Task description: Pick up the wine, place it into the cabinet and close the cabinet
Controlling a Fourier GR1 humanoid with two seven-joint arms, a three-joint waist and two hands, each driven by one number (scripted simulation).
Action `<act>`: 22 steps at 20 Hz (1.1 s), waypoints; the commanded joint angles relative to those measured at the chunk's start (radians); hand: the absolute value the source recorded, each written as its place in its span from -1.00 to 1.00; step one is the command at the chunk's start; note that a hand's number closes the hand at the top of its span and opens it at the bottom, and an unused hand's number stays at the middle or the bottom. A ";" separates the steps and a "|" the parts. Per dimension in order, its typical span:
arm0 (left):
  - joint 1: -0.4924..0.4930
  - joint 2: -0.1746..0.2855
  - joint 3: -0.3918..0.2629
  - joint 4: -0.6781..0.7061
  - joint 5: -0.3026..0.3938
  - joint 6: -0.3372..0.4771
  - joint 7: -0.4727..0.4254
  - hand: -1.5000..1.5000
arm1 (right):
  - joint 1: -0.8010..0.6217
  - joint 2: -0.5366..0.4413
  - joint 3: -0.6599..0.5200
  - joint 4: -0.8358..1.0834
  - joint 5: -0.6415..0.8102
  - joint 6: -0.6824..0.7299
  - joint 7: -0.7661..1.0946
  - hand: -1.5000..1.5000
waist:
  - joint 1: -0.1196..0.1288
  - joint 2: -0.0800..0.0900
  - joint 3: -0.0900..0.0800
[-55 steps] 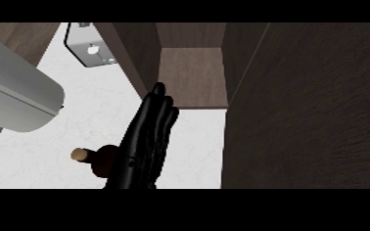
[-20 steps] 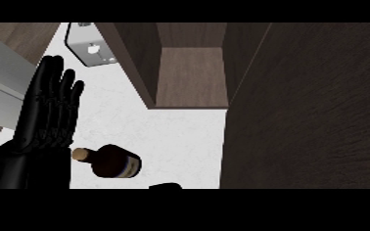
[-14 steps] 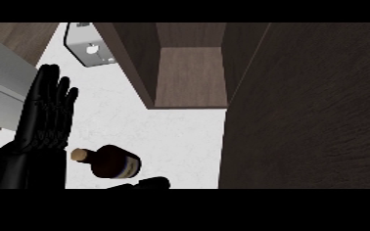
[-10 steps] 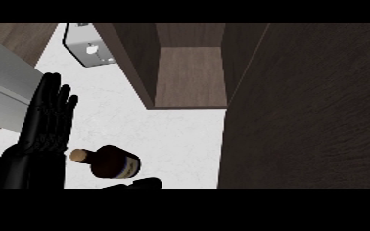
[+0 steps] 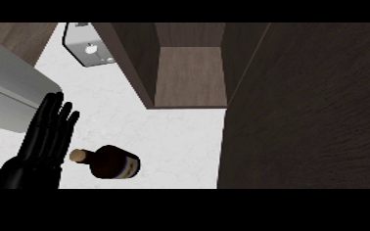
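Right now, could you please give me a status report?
Left hand open, resting at left. Right hand out of view. Wine on counter, ungrasped. Cabinet open.

Wine (image 5: 112, 162) on counter (image 5: 173, 137), low left, just right of left hand (image 5: 39, 147) at left edge. Open cabinet (image 5: 189, 76) behind it, top centre. Cabinet door (image 5: 296, 107) along whole right side. Metal appliance (image 5: 88, 50) top left, boxy unit (image 5: 18, 98) below that.

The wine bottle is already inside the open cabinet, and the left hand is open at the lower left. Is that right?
Not quite. The head view shows the wine bottle out on the white counter, in front of the open cabinet, not inside it. The left hand is indeed open at the lower left.
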 commanded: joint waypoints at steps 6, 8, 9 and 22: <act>0.104 0.002 0.130 0.201 0.245 -0.120 -0.311 -1.00 | 0.061 -0.041 -0.014 -0.248 -0.026 -0.013 0.082 -1.00 | -0.008 0.002 0.002; 0.148 0.008 0.163 0.212 0.274 -0.152 -0.375 -1.00 | 0.098 -0.024 0.004 -0.179 -0.014 -0.007 0.006 -1.00 | 0.001 0.002 0.004; 0.148 -0.008 0.143 0.247 0.273 -0.155 -0.407 -1.00 | 0.051 -0.039 0.016 -0.261 0.008 -0.031 0.119 -1.00 | -0.002 0.001 0.002; 0.141 -0.044 0.214 0.560 0.334 -0.263 -0.617 -1.00 | 0.082 -0.077 0.017 -0.272 -0.010 -0.025 0.076 -1.00 | -0.009 0.001 0.004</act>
